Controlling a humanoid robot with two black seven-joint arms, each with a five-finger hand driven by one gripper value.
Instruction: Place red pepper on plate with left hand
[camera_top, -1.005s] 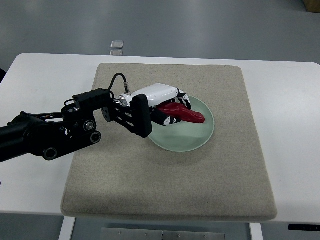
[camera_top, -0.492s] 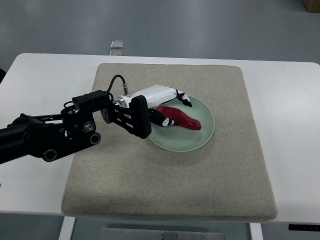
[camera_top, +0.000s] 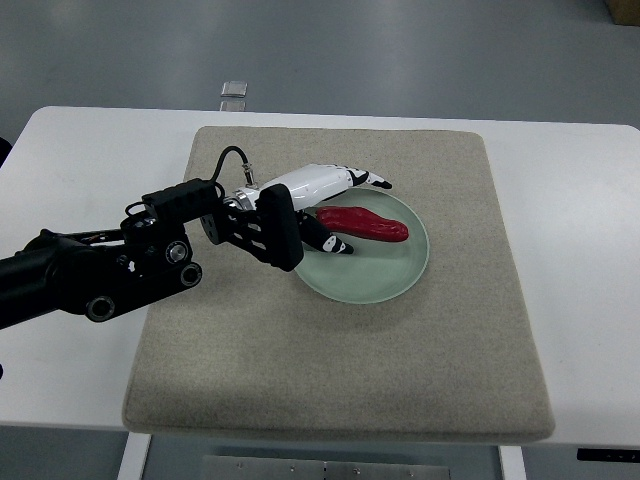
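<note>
A red pepper (camera_top: 362, 223) lies on the pale green plate (camera_top: 385, 275), in its upper half, pointing right. My left hand (camera_top: 350, 205), white with black fingertips, hovers over the plate's left edge. Its fingers are spread apart, one reaching above the pepper and one below it, and they hold nothing. The black left arm comes in from the picture's left edge. The right arm does not show.
The plate rests on a beige mat (camera_top: 400, 370) that covers most of the white table (camera_top: 580, 200). A small clear object (camera_top: 234, 89) sits at the table's far edge.
The left hand has let go of the pepper and opened its fingers. The pepper now lies free on the plate, and the hand has pulled back slightly to the left.
</note>
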